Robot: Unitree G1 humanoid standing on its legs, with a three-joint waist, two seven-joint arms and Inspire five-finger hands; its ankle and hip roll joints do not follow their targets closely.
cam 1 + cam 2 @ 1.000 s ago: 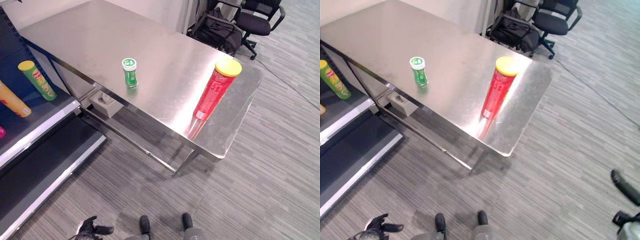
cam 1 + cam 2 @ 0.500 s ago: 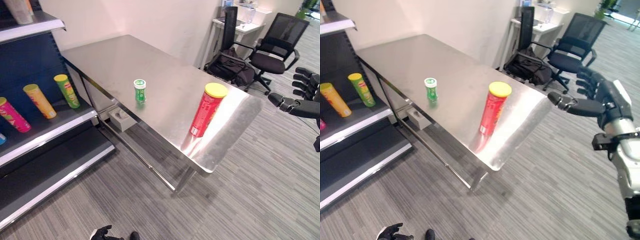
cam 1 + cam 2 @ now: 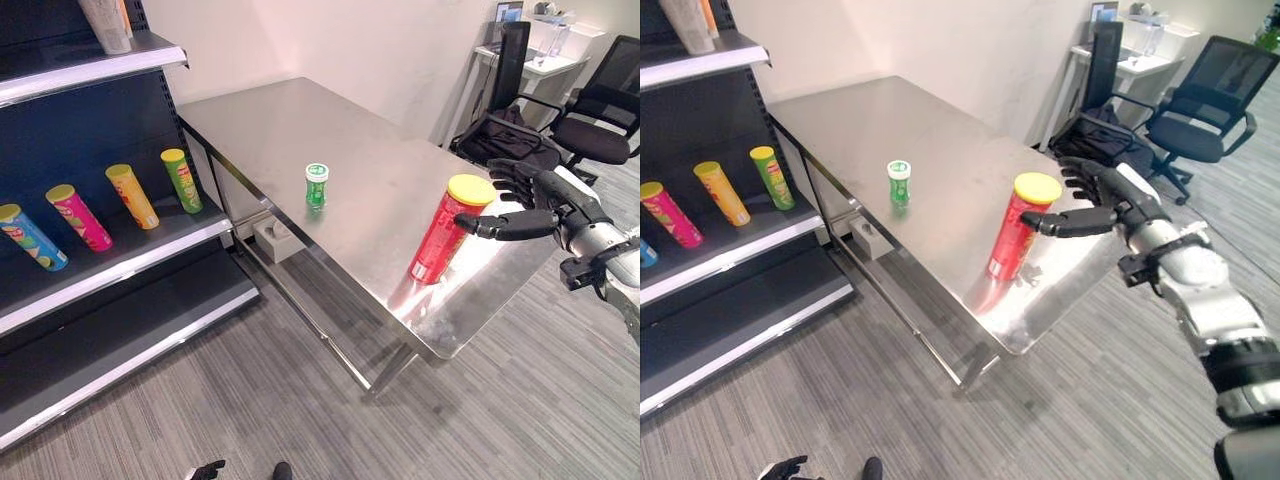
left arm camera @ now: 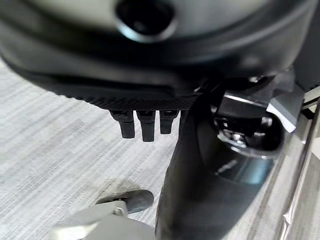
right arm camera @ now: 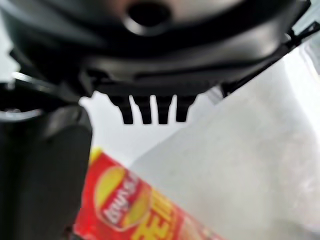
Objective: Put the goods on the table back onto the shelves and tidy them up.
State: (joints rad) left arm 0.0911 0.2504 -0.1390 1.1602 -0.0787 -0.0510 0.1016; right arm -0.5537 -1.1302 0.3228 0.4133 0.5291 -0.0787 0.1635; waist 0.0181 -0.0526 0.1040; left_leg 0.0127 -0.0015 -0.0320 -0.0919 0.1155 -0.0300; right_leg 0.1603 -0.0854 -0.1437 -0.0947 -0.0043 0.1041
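Grey striped flooring is running under a steel table (image 3: 300, 130) on my right and a dark shelf unit (image 3: 110, 255) on my left. Down low at the near edge I'm seeing my left hand (image 3: 785, 467) hanging by the floor, idle, its fingers straight and holding nothing. I'm looking at the near end of the table, where the red tube can (image 3: 1018, 228) with the yellow lid is standing upright close to the edge; it is probably light, stiff cardboard, smooth and easy to tip, so I'm planning to wrap it around the middle of the body, below the lid. My right hand (image 3: 1102, 203) is reaching in from the right with fingers spread wide and straight, the thumb tip just beside the can's upper part; I can't tell whether it is touching. Nothing is in its grasp. Farther along the table the small green bottle (image 3: 316, 186) is standing alone. On the middle shelf, four tube cans (image 3: 120, 205) are standing in a row. Beyond the table, an office chair (image 3: 1195, 110) is standing.
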